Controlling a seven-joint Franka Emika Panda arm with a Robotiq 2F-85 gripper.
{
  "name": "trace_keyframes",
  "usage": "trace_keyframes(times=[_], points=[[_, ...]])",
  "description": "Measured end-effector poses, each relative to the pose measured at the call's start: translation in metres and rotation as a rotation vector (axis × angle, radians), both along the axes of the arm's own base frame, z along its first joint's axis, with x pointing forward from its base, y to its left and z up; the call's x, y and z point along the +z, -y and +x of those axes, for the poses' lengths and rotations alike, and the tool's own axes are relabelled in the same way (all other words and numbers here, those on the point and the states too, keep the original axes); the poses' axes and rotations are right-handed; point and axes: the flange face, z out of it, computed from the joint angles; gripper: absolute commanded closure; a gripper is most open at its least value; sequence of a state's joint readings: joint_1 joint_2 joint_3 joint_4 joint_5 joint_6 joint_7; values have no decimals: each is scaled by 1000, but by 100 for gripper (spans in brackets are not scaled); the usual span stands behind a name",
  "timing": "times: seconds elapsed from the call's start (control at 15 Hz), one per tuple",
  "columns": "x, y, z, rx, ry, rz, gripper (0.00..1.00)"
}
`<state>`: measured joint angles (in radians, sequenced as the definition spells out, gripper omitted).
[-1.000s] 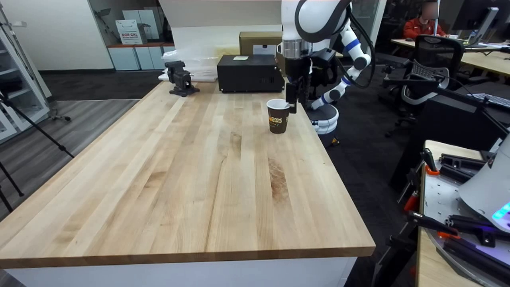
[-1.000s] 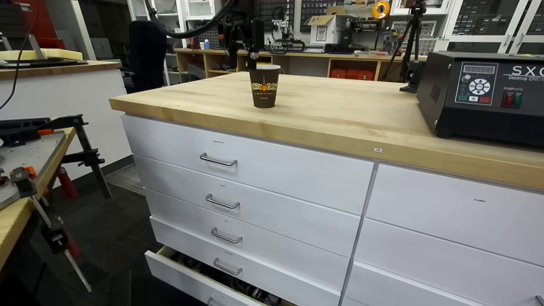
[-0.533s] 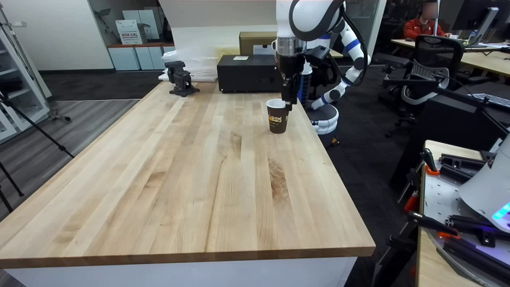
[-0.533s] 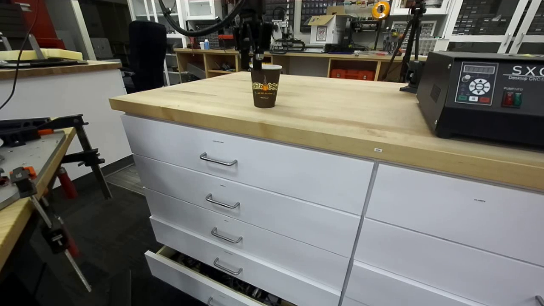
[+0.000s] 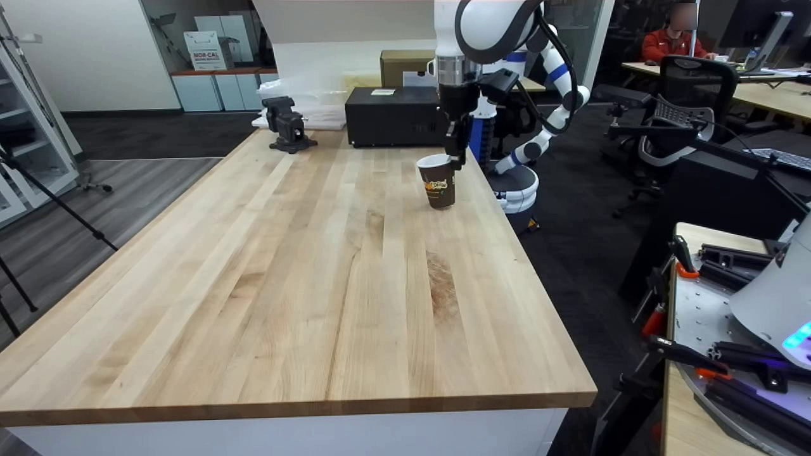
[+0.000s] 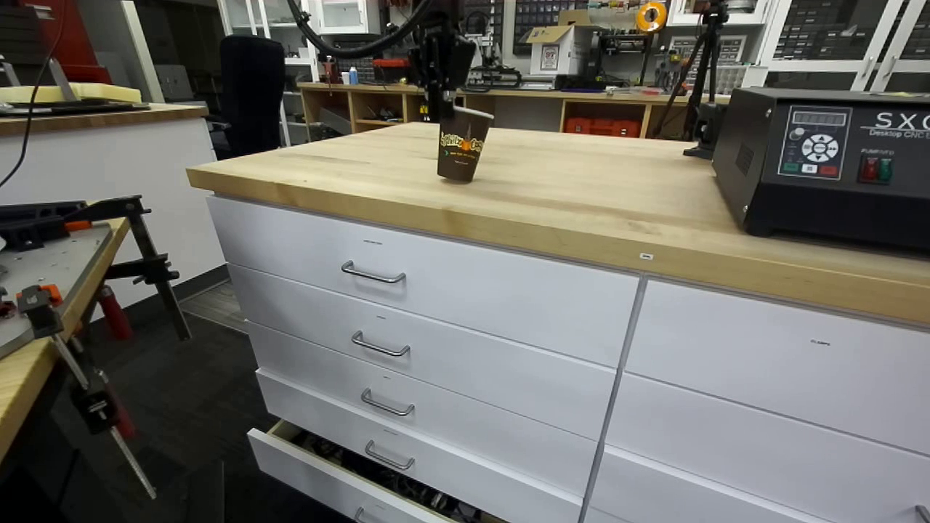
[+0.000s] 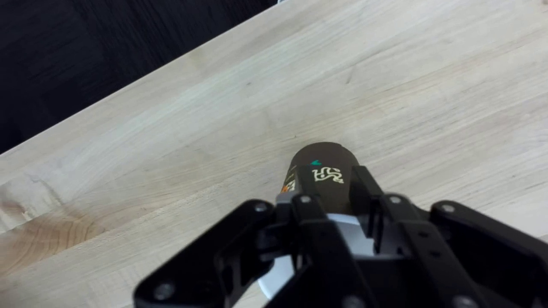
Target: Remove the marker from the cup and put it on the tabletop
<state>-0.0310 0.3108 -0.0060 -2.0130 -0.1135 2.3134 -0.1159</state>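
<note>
The cup (image 5: 437, 183), dark brown with a white rim, stands tilted on the light-wood tabletop (image 5: 329, 266). It leans away from my gripper (image 5: 457, 161) in both exterior views. In an exterior view the gripper (image 6: 445, 110) is at the rim of the cup (image 6: 462, 149). In the wrist view the gripper (image 7: 334, 179) has its fingers (image 7: 363, 188) partly closed, a gap between them, over the outer wall of the cup (image 7: 327, 156); some white rim shows behind them. Whether they pinch the cup is unclear. The marker does not show.
A black box (image 5: 399, 117) and a dark vise-like object (image 5: 290, 126) stand at the far end of the tabletop. The table's edge (image 7: 141, 79) runs close to the cup. A low drawer (image 6: 341, 476) stands pulled out under the tabletop.
The gripper has moved level toward the cup, and its fingers have come closer together. The cup stood upright before and is now tilted, its rim pushed away from the gripper.
</note>
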Motion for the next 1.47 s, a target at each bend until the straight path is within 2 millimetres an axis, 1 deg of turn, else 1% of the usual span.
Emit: trace_keyframes(times=[0.13,0.4,0.47,0.53,0.6,0.67,0.73,0.8,1.0,1.07,1.13,1.2,1.33,1.47], points=[[2,1,2,3,5,-5,30],[8,3,5,9,15,-17,4],[9,4,6,9,16,-19,3],[11,4,7,10,16,-20,40],[13,4,8,10,16,-21,36],[14,4,9,9,16,-21,38],[15,4,10,9,17,-22,43],[16,4,10,9,18,-22,51],[17,4,11,9,19,-22,71],[18,4,11,9,18,-22,39],[18,4,11,8,16,-22,32],[18,4,11,8,12,-23,32],[19,5,10,5,-9,-24,21],[21,4,10,5,-28,-26,7]])
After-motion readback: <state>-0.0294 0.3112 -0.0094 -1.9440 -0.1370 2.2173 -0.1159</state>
